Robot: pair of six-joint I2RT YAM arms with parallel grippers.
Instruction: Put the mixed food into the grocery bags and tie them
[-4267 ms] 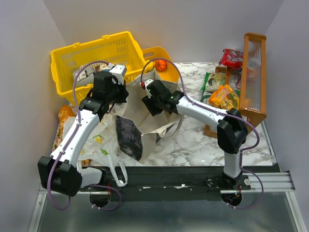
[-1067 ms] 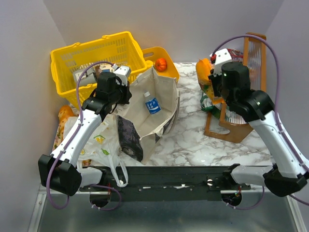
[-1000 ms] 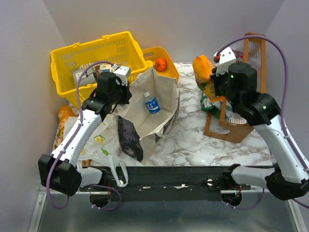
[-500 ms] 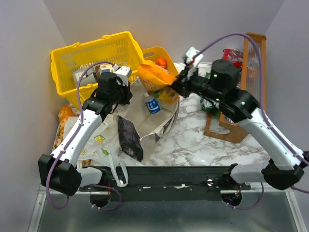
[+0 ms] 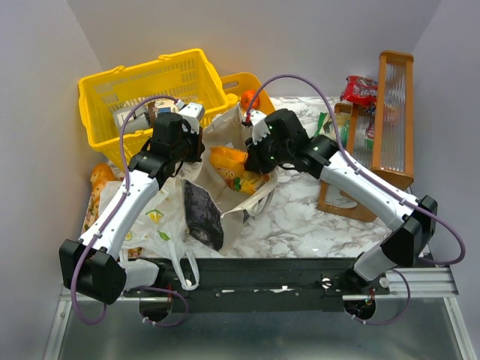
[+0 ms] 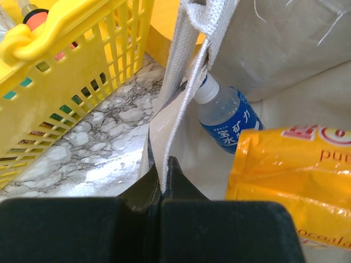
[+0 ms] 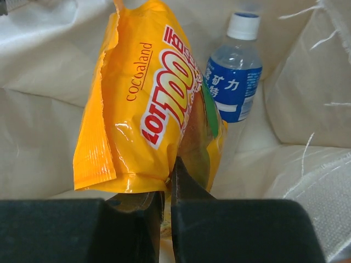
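Observation:
The beige canvas tote stands open mid-table. My left gripper is shut on its white strap handle, holding the left rim up; the strap runs between the closed fingertips. My right gripper reaches into the tote, shut on the bottom edge of an orange-yellow snack packet. A clear water bottle with a blue label lies on the tote's floor just beyond the packet. The thin white plastic bag lies flat at the left. An orange sits behind the tote.
A large yellow basket stands at the back left, close to my left wrist. A wooden rack at the right has red and green packets by it. A bread loaf lies at the far left.
My right arm swung left from the wooden rack with the orange-yellow packet and lowered it into the tote, over the bottle. The left arm has not moved.

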